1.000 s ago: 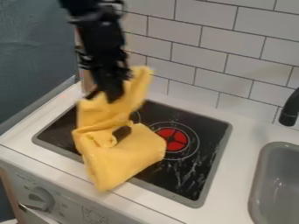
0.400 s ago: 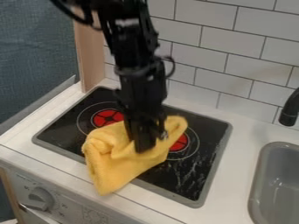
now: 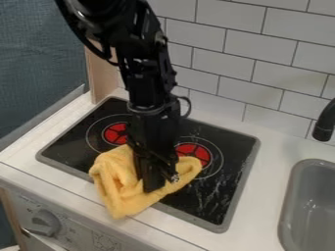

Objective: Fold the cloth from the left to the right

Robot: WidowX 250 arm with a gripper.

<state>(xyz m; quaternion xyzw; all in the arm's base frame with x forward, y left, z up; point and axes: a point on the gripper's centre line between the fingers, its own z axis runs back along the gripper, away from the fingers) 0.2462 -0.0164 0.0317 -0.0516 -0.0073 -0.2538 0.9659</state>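
Low over the front-left part of the stove, the black gripper [image 3: 157,184] hangs down, shut on the yellow cloth [image 3: 119,191]. The cloth is bunched up around and beneath it, with a folded lump on the left and a flap out to the right, partly over the edge of the right red burner. Its lower left end lies across the stove's front rim onto the white counter. The gripper hides the middle of the cloth.
The black stove top [image 3: 208,196] has a grey rim and two red burners. A grey sink [image 3: 315,206] and black faucet [image 3: 324,122] stand at the right. The tiled wall [image 3: 255,63] rises behind; a knob [image 3: 44,223] is at the front left.
The gripper has come from the upper left toward the right and down, bringing the raised part of the cloth over and lowering it onto the rest.
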